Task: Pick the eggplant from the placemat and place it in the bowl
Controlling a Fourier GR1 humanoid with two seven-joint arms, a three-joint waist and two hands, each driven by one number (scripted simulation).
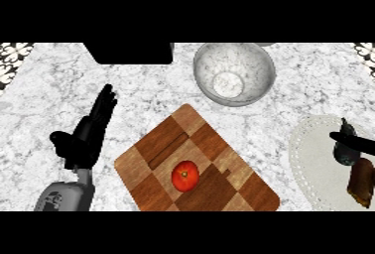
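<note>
The dark eggplant (344, 150) lies on the white placemat (316, 163) at the right edge of the head view, stem end pointing away from me. My right hand (359, 141) is mostly out of frame; only a black part of it reaches in from the right and lies across the eggplant. The grey speckled bowl (250, 65) stands at the back centre with nothing visible in it. My left hand (86, 133) rests open on the left, fingers up, far from both.
A checkered wooden cutting board (212, 149) with a red tomato (185, 175) lies between my hands. A black object (130, 52) sits at the back left. A brown object (361, 183) shows at the right edge on the placemat.
</note>
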